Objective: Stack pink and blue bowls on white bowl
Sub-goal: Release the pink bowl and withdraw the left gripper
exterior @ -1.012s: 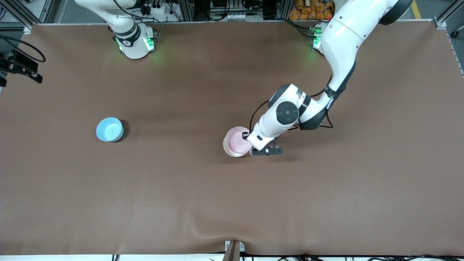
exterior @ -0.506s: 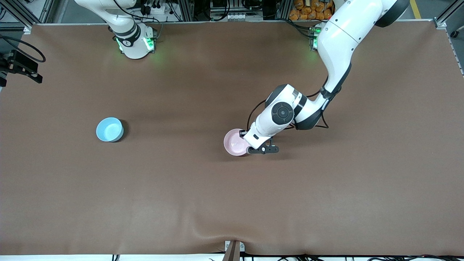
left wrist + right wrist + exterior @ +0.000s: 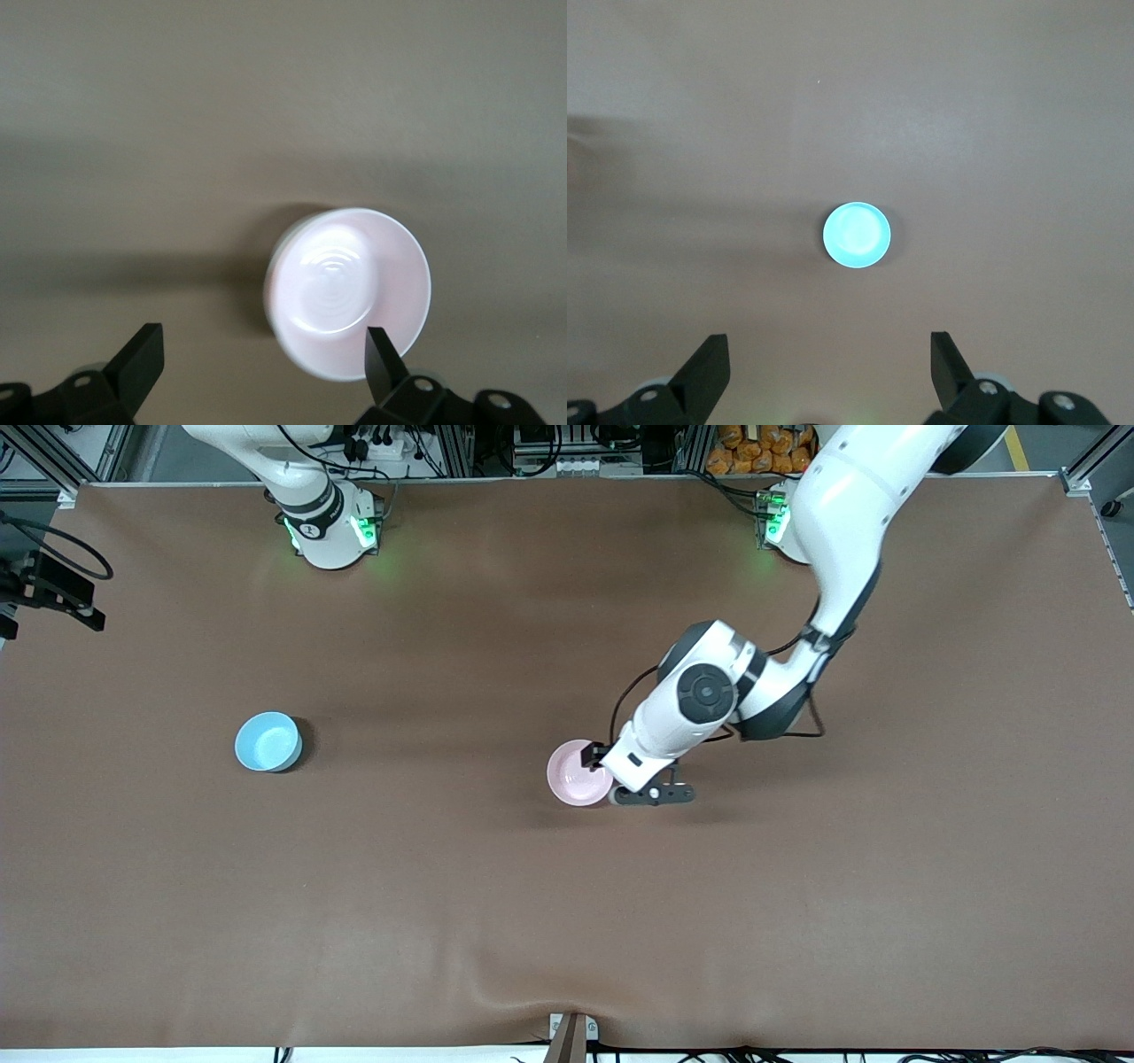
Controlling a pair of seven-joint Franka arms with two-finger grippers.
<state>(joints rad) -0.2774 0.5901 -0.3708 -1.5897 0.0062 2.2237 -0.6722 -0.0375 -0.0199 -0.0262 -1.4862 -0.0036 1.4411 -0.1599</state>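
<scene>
The pale pink bowl sits upright near the table's middle, nested on the white bowl. Only a thin pale rim of the white bowl shows under it in the left wrist view. My left gripper hovers open just over the pink bowl's edge toward the left arm's end. One finger overlaps the rim and holds nothing. The light blue bowl stands alone toward the right arm's end. My right gripper is open and empty, high over the blue bowl, and at the edge of the front view.
Brown cloth covers the table, with a slight ridge near the front edge above a metal bracket. My black right gripper hangs at the right arm's end.
The pink bowl went from tilted over the white bowl to seated level in it, hiding it. The left hand then shifted slightly toward the left arm's end.
</scene>
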